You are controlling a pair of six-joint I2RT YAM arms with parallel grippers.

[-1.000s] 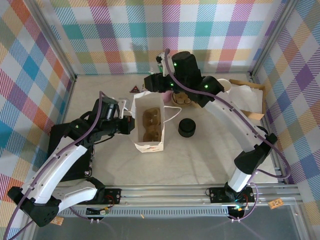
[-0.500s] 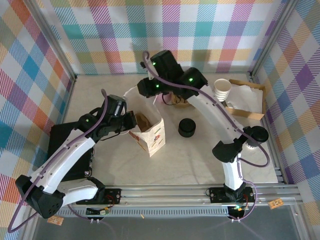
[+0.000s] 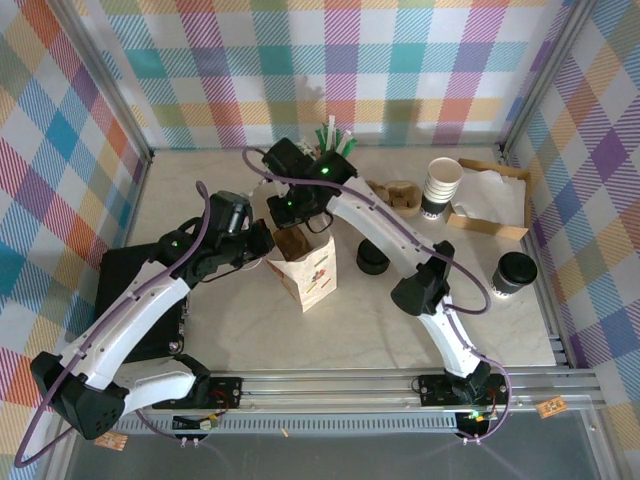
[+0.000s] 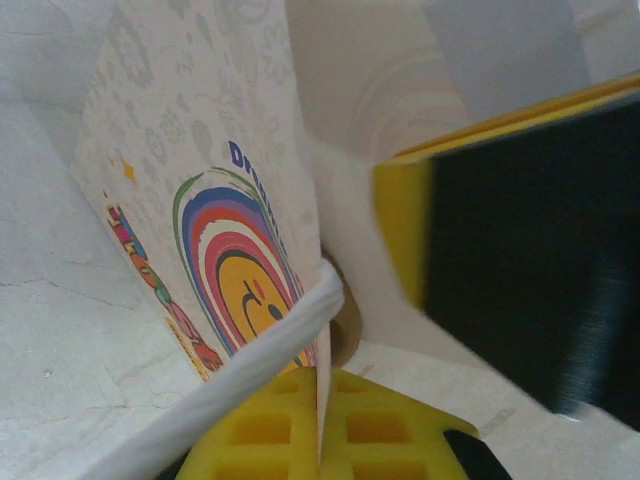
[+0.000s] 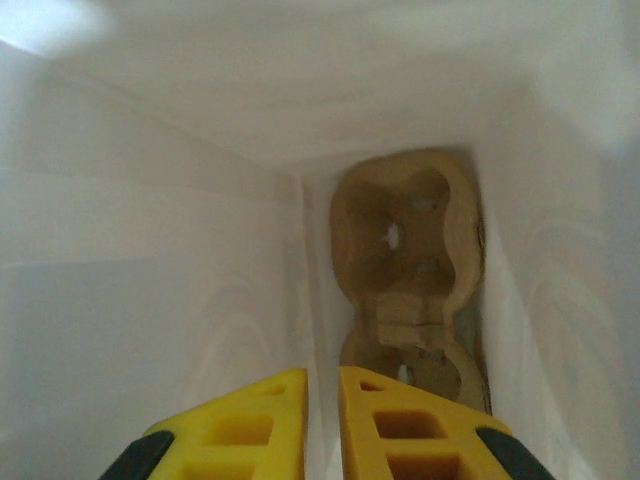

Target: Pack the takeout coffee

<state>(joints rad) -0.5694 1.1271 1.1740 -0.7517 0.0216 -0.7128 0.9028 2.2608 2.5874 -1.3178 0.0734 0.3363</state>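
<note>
So here the paper bag (image 3: 313, 277) is seen just left of the middle of the overhead frame, standing on the table (image 3: 400, 330) with its open top tipped toward the upper left. The left end effector (image 3: 264, 243) is closed right down on the bag's left rim. In the left wrist view its yellow fingers (image 4: 262, 435) are shut at the bottom edge, with the bag's white edge (image 4: 240, 370) pinched between them and the rainbow smiley print filling the middle. The right end effector (image 3: 300, 213) is set at the bag's upper rim. In the right wrist view its yellow fingers (image 5: 400, 420) are nearly together at the bottom of the frame, with only the bag's inside seen through the slim gap. Past them, a brown cup carrier (image 5: 410, 250) is seen lying deep inside the bag. The takeout coffee (image 3: 516, 272) is found at the right side of the overhead frame, upright on the table, lid on, well apart from the bag and touched by neither arm. A stack of white cups (image 3: 442, 185) is seen at upper right, and a squat pile of black lids (image 3: 373, 258) sits just right of the bag.
</note>
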